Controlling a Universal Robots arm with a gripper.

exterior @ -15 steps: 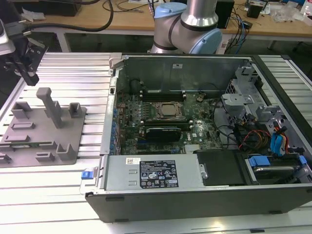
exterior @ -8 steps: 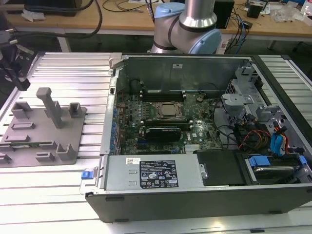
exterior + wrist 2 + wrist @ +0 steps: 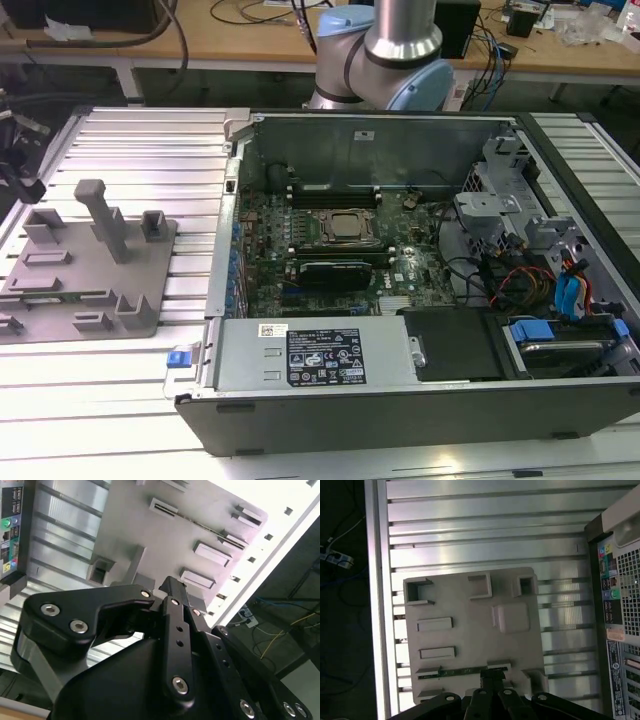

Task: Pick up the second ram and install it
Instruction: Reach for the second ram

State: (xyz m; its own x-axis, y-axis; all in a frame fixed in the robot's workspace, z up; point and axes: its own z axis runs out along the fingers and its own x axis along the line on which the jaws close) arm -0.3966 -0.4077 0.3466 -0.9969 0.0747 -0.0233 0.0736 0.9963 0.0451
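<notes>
Slotted table (image 3: 130, 140), open computer case (image 3: 400, 385), and the gripper (image 3: 493, 676) over the fixture plate (image 3: 470, 640).
The second ram (image 3: 452, 672) sits in a slot along the plate's edge opposite its row of pockets, long axis parallel to that edge. The gripper, drawn narrow and apparently empty, lines up over the stick, off-centre toward one end.

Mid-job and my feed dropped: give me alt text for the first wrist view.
The black claw hangs over a grey fixture tray on the ribbed metal table, closest to the second ram, a green stick lying in a slot near the tray's edge; there is no contact. A computer case's rear panel stands beside the tray.
</notes>
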